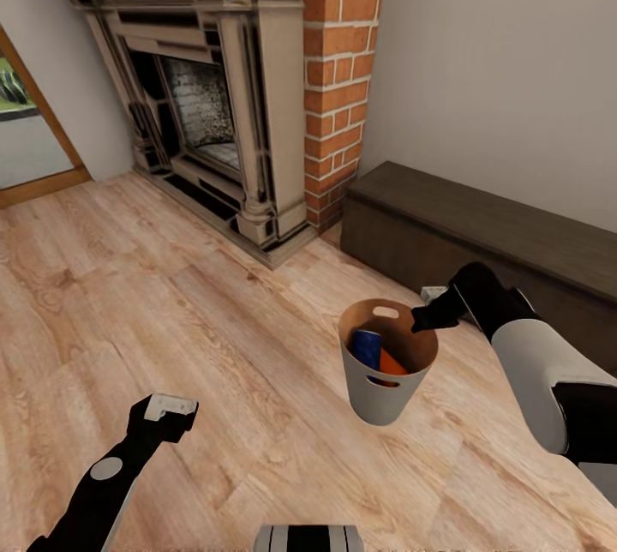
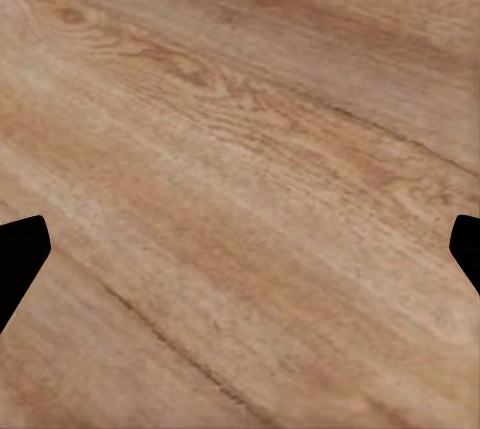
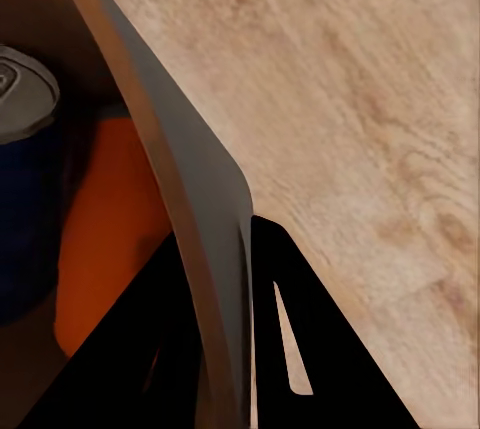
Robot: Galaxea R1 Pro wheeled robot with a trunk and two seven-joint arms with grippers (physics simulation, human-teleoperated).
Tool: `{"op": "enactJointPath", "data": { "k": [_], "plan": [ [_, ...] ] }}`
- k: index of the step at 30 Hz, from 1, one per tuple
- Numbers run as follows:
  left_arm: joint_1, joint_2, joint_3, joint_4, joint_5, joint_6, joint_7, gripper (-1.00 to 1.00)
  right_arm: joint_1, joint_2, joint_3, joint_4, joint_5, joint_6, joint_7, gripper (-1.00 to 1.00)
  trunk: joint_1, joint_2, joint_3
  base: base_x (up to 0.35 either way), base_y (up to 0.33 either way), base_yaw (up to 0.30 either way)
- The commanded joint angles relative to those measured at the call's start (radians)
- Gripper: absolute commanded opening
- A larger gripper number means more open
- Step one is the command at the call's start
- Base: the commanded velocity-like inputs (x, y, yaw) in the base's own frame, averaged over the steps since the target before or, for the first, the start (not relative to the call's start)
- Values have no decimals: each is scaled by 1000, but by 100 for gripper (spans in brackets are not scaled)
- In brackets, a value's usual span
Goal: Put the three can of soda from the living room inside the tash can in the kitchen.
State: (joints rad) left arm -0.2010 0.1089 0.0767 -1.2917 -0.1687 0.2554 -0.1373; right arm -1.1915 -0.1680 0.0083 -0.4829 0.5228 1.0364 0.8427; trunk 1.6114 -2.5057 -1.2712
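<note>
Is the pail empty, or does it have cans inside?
Not empty: the pail holds a blue can and an orange can; a third cannot be seen.

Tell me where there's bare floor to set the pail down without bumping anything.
The widest free patch is wood floor between the fireplace and the left gripper. It's tighter on the right, where the right gripper holds the pail by its rim, close beside the dark bench and the brick chimney.
</note>
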Motion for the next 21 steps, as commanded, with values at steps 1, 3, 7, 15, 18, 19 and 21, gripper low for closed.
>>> {"op": "enactJointPath", "data": {
  "k": [1,3,7,15,18,19,21],
  "plan": [
    [0,0,0,1,0,0,0,100,0,0,-2,-5,-23,11,5,-100,0,0,-2,0,0,0],
    [0,0,0,2,0,0,1,100,0,1,-2,-9,-23,11,4,-100,1,-1,-7,0,0,0],
    [0,0,0,18,-1,-1,0,100,0,-1,-3,-13,-23,11,5,-100,3,-2,-16,0,0,0],
    [0,0,0,40,-2,-1,-1,100,6,0,-2,-38,-23,11,6,-100,7,-4,-34,0,0,0],
    [0,0,0,42,-2,-1,0,100,19,0,-3,-65,-23,11,8,-100,8,-4,-40,0,0,0],
    [0,0,0,43,-2,-1,0,100,20,0,-3,-68,-23,11,8,-100,8,-5,-43,0,0,0],
    [0,0,0,44,-2,-1,1,100,22,0,-3,-74,-23,11,9,-100,9,-5,-47,0,0,0]
  ]
}}
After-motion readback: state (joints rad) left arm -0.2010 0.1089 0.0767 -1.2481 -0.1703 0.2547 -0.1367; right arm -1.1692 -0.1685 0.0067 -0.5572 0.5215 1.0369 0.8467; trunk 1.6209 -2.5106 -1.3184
